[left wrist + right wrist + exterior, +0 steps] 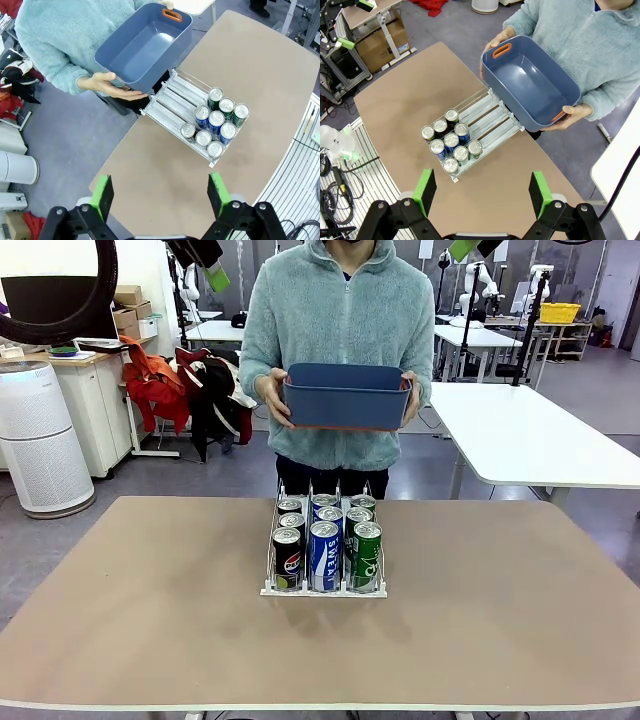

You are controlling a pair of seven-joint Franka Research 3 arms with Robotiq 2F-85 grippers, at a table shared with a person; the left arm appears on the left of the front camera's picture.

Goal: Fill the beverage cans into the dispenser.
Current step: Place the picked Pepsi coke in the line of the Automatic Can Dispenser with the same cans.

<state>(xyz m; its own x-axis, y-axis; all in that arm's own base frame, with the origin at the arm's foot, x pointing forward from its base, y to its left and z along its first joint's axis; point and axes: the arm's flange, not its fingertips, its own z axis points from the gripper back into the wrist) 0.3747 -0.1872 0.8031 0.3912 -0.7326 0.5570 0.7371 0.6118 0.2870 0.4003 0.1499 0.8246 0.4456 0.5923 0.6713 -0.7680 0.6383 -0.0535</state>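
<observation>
Risk: the person is holding the dark blue bin (347,397) empty at the far table edge, so judging from the nine loaded cans the filling is looking finished; a needless descent by either arm could be knocking the front row over the low clear lip.
Cause: the cans are standing packed at the near end, with nothing but that lip bracing them.
Dispenser (325,589): sitting at mid-table, its rear lane lengths lying bare toward the person.
Beverage cans (324,555): standing upright, three per lane, black on the robot's left, blue-and-white in the middle, green on the right.
Left gripper (162,195): hovering high with jaws spread wide, holding nothing; the cans (215,123) are lying well below and ahead of it.
Right gripper (482,192): likewise gaping and empty, well above the rack (492,117), cans (451,142) between and beyond its pads.
</observation>
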